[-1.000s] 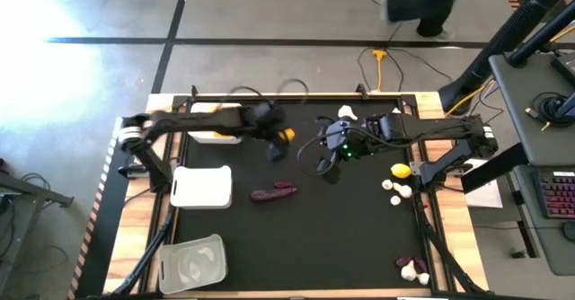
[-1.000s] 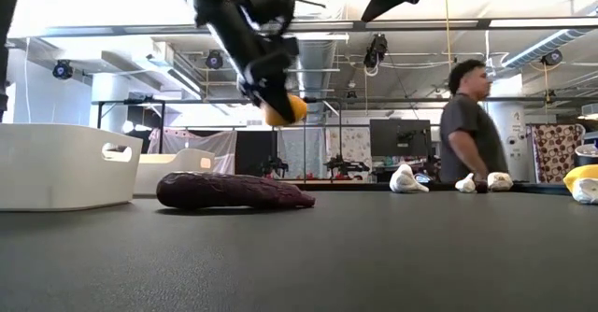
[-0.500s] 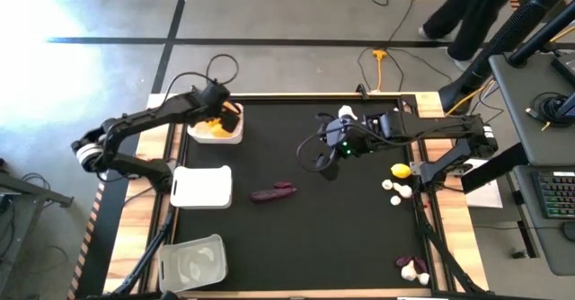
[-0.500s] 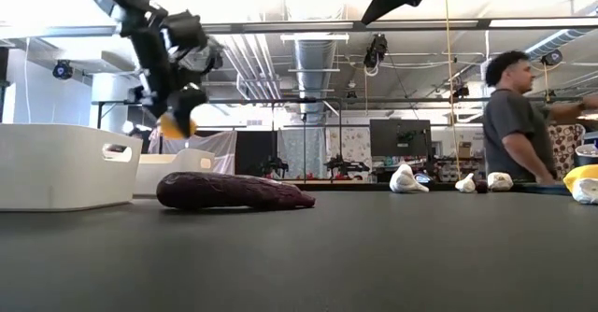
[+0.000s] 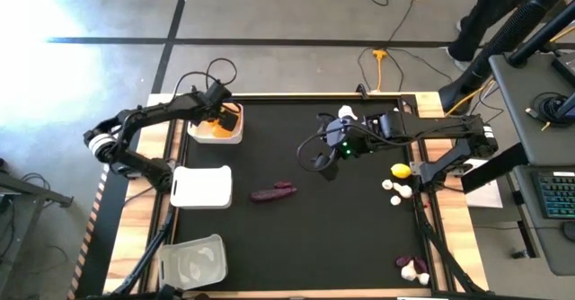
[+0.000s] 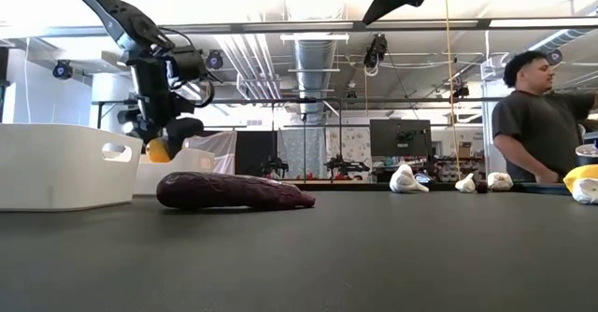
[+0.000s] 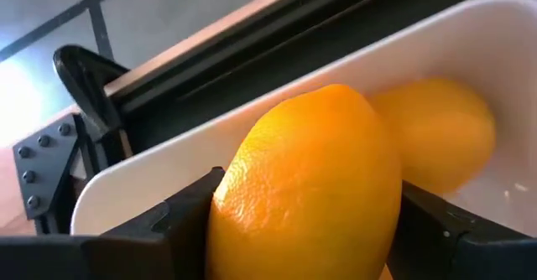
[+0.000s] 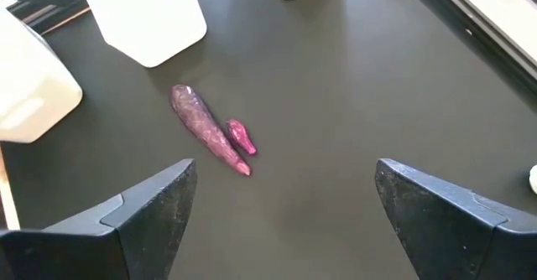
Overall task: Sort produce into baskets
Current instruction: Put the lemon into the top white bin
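1. My left fingers (image 7: 302,230) clench a round orange fruit (image 7: 306,188) over the far-left opaque white rounded tray (image 5: 216,135), where another orange fruit (image 7: 440,133) lies.
2. A dark purple elongated sweet-potato piece (image 5: 272,192) lies mid-counter (image 5: 341,237).
3. My right fingers (image 8: 281,209) hang spread wide, grasping nothing, above the counter's middle.

Two dark jointed arms (looped black cables, visible screws).
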Tool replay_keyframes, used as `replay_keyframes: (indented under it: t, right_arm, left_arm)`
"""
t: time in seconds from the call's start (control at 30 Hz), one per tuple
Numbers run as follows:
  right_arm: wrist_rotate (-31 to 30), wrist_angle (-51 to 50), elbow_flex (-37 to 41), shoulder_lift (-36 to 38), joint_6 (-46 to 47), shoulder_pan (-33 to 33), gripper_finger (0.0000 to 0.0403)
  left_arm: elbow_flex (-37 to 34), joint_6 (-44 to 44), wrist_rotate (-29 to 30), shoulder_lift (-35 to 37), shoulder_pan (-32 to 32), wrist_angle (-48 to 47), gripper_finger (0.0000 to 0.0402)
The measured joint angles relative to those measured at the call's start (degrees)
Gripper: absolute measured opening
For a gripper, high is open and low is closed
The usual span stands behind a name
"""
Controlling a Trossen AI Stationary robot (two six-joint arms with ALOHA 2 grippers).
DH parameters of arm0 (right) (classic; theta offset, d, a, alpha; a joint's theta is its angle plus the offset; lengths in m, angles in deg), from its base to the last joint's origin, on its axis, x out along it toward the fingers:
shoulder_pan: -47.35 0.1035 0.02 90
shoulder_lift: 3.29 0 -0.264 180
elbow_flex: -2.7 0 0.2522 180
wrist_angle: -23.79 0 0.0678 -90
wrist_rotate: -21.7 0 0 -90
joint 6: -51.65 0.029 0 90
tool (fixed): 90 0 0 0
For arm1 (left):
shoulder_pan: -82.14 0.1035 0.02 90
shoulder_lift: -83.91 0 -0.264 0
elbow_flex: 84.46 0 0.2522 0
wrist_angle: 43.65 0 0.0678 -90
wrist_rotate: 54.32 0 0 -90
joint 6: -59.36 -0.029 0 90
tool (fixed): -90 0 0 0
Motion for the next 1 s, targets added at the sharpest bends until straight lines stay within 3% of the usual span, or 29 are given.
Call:
replay_keyframes:
  t: [1.0]
  right_arm:
    - [0.07, -0.36, 0.00, 0.00, 2.91, 2.56, 0.0357]
  left_arm:
    - [0.02, 1.88, -0.43, -1.67, -0.07, -1.11, 0.0281]
